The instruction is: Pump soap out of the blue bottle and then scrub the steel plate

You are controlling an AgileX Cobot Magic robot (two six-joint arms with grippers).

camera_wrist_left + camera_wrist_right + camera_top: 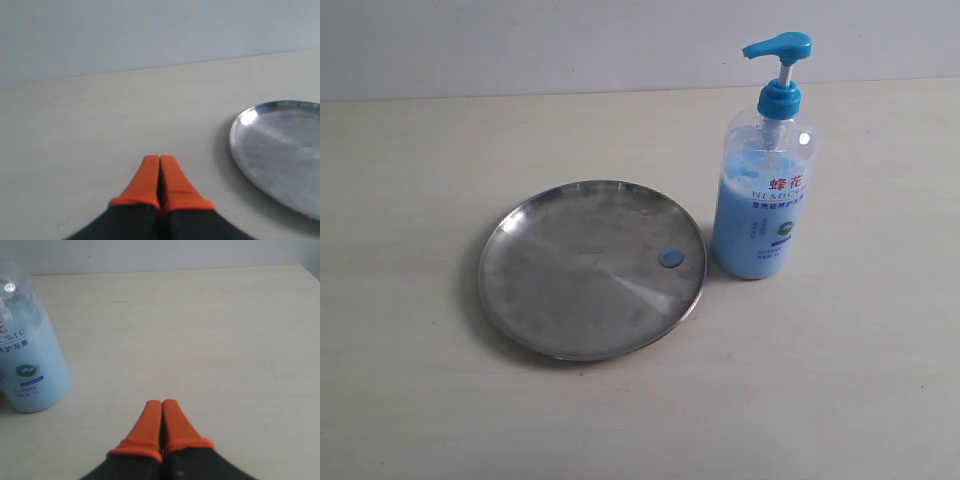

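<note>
The steel plate [590, 268] lies flat on the table, with a small blob of blue soap [669, 258] near its right rim. Just right of it stands the blue bottle [764, 195], upright, its pump head [778, 46] raised with the spout over the plate side. Neither gripper shows in the exterior view. In the left wrist view my left gripper [159, 160] is shut and empty above bare table, apart from the steel plate [282, 150]. In the right wrist view my right gripper [162, 404] is shut and empty, apart from the blue bottle [27, 365].
A pale wooden table [410, 180] carries everything, with a light wall [520, 45] along its far edge. The table's far corner [305, 270] shows in the right wrist view.
</note>
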